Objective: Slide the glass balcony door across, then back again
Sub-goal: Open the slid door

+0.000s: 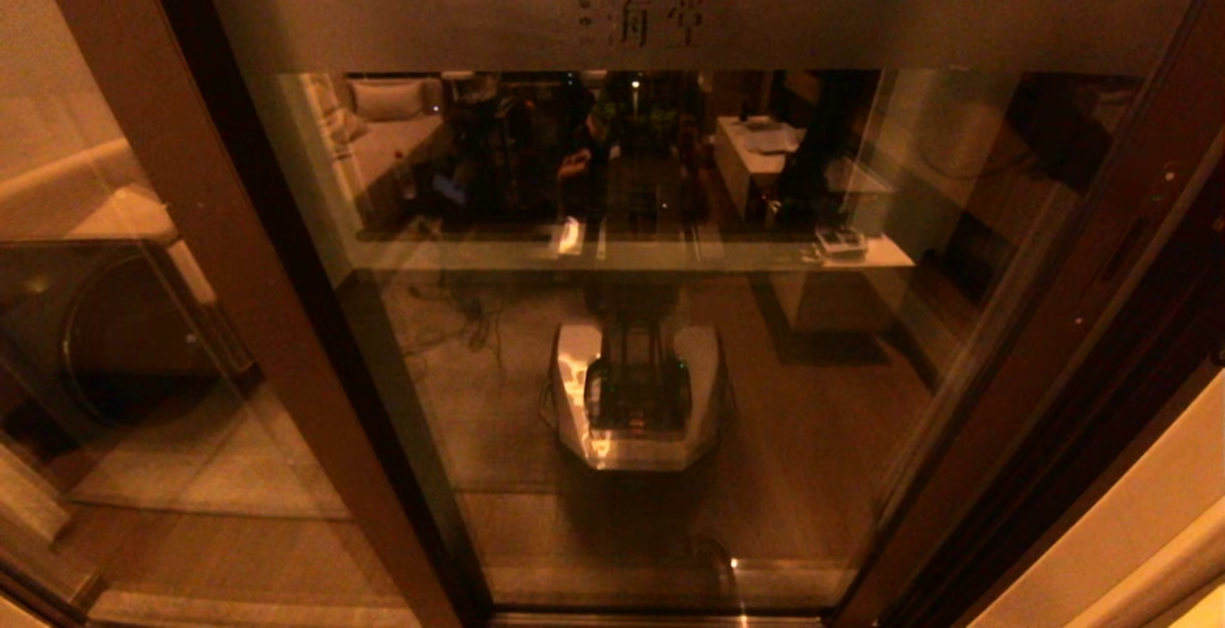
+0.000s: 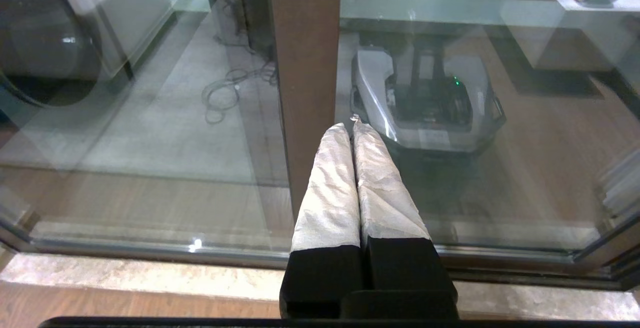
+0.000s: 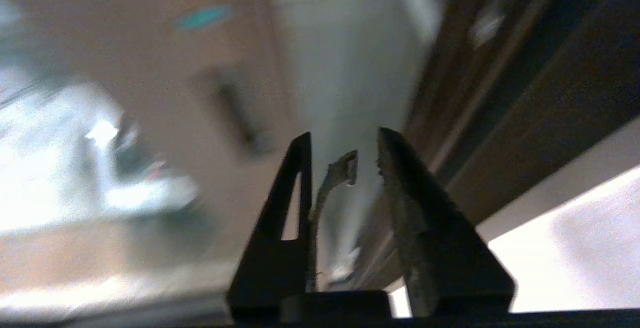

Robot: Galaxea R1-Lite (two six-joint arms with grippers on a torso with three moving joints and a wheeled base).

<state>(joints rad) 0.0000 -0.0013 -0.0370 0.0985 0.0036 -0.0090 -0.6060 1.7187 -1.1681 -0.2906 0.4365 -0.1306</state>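
Head view fills with the glass balcony door [image 1: 612, 322], a tall clear panel in a dark brown frame with a frosted band carrying two etched characters near its upper edge. It sits square before us, its left stile running down beside a second brown-framed plain glass pane [image 1: 144, 370], its right stile near the pale wall [image 1: 1129, 532]. Neither arm shows in this view. Left gripper [image 2: 352, 127], seen in its own wrist view, is clenched on nothing, its white-wrapped fingers [image 2: 330, 188] pressed together and pointing at the brown door stile [image 2: 305, 68], apart from it; we take that arm as parked. Right gripper [image 3: 345, 143] has its dark fingers parted and empty, aimed toward the door's dark frame edge [image 3: 500, 93] next to the pale wall; whether it touches the frame we cannot tell, the picture is smeared. We judge no grip on the door has been made, and we cannot tell which slide is in hand, so how much of the task remains is unclear.
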